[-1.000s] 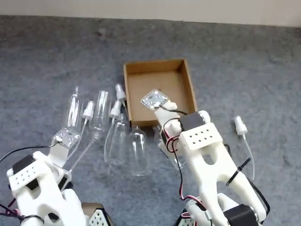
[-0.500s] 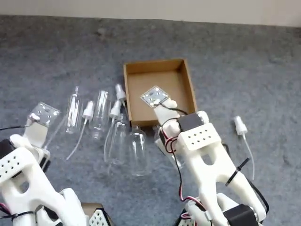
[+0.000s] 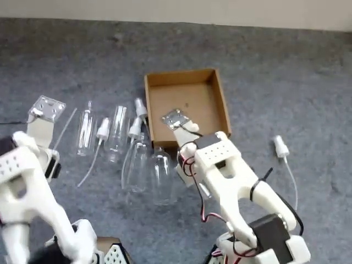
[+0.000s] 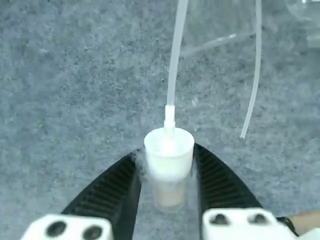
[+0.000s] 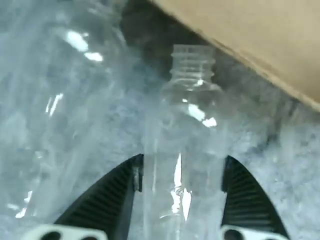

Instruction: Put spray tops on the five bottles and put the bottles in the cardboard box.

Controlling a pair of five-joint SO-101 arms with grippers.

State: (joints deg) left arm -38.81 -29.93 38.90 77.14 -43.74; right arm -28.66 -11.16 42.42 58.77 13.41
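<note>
Right wrist: bottle (image 5: 186, 145) neck toward box (image 5: 260, 40)

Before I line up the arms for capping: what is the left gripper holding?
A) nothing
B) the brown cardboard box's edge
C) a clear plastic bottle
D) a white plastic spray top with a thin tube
D: the left wrist view shows the left gripper closed on the white plastic spray top, its tube pointing away.
</note>
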